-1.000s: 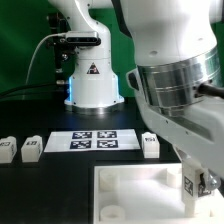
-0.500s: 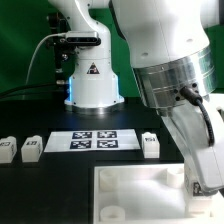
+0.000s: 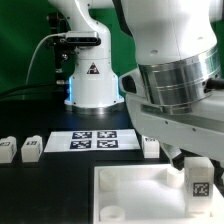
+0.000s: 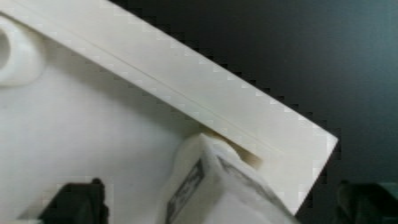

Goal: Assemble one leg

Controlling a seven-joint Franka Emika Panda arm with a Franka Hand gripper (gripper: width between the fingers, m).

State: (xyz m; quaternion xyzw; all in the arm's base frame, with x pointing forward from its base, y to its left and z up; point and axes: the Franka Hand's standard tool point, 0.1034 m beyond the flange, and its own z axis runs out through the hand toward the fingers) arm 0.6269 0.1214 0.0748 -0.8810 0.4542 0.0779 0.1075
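Note:
My gripper (image 3: 198,170) is open around a leg (image 3: 198,182), a small white block whose black-and-white tag faces the exterior camera. The leg stands upright in the corner of the white plate (image 3: 120,195) at the exterior view's right. In the wrist view the leg (image 4: 228,185) stands between my open dark fingers (image 4: 75,203), right at the plate's raised rim (image 4: 214,90). A round socket (image 4: 15,55) shows at the plate's edge. The wrist view also shows my gripper (image 4: 221,208).
Two more legs (image 3: 7,150) (image 3: 31,148) lie at the exterior view's left and a third (image 3: 150,146) lies right of the marker board (image 3: 93,141). The arm's white base (image 3: 92,80) stands behind, with cables on the left.
The wrist has turned and shifted a little toward the exterior view's right. The leg stayed at the plate's corner and its tag now faces the camera more fully.

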